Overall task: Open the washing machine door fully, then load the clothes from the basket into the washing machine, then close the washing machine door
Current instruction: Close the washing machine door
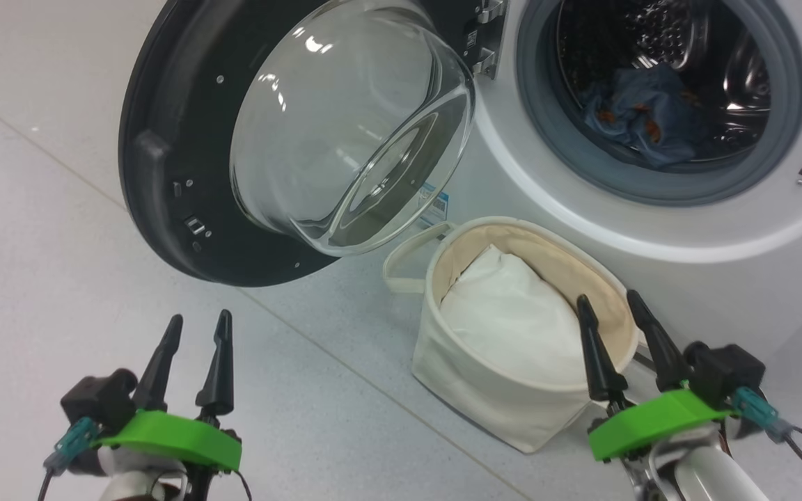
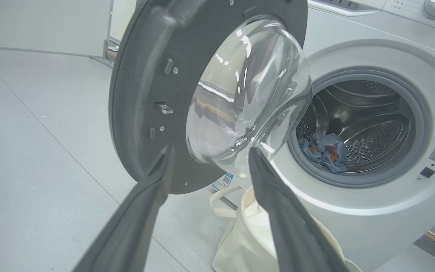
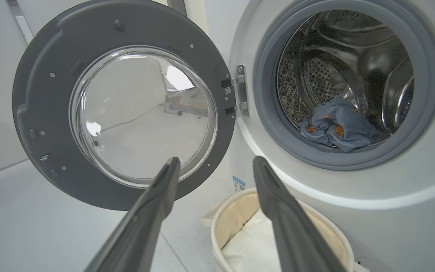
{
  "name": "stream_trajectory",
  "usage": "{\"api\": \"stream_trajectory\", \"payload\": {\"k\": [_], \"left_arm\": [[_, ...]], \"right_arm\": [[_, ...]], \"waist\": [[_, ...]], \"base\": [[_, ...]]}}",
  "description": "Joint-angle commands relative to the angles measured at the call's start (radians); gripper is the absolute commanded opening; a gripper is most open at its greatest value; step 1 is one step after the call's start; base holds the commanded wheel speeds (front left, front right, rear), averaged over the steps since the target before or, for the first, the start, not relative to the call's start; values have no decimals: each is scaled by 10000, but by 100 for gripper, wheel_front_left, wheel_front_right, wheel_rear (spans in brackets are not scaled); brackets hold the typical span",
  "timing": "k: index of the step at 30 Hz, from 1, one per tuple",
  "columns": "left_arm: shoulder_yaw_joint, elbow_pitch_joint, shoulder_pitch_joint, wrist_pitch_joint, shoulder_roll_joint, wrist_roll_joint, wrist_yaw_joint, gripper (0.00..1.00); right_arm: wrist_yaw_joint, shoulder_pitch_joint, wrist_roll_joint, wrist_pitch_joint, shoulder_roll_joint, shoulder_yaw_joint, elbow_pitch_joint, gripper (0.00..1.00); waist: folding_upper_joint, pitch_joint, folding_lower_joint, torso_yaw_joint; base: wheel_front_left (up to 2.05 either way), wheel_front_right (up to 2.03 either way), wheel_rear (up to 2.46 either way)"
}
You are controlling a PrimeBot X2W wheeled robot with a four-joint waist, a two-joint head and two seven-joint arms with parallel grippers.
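Note:
The washing machine [image 1: 651,229] stands with its round black-rimmed door [image 1: 164,174] swung wide to the left, glass bowl bulging outward. Light blue clothes [image 1: 645,115] with orange figures lie inside the steel drum, also seen as clothes [image 3: 338,124] and clothes [image 2: 325,149]. The cream basket [image 1: 457,355] sits on the floor below the opening and holds white padding [image 1: 512,320]. My left gripper [image 1: 195,327] hovers open over the floor, below the door. My right gripper [image 1: 608,303] is open above the basket's right rim. Both hold nothing.
Pale grey tiled floor [image 1: 60,278] spreads to the left and front. A blue sticker [image 1: 436,205] sits at the machine's lower left, behind the basket's loop handle [image 1: 408,257]. The door hinge [image 3: 240,90] joins door and machine front.

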Motion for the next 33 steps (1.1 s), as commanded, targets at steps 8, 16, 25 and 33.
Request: {"api": "stream_trajectory", "payload": {"k": [8, 16, 25, 33], "left_arm": [[874, -1250, 544, -51, 409, -242, 393, 100], [1010, -1879, 1017, 55, 505, -341, 617, 100], [939, -2065, 1117, 143, 498, -386, 723, 100], [898, -2198, 1121, 229, 514, -566, 635, 100]], "right_arm": [[73, -1112, 323, -51, -158, 855, 100, 100], [73, -1357, 462, -51, -178, 1092, 268, 100], [73, -1334, 496, -51, -162, 1101, 298, 100], [73, -1156, 485, -51, -75, 1007, 247, 100]], "waist": [[0, 139, 0, 155], [0, 158, 0, 151], [0, 92, 0, 97], [0, 25, 0, 53]], "base": [[0, 0, 0], [0, 0, 0], [0, 0, 0], [0, 0, 0]]}}
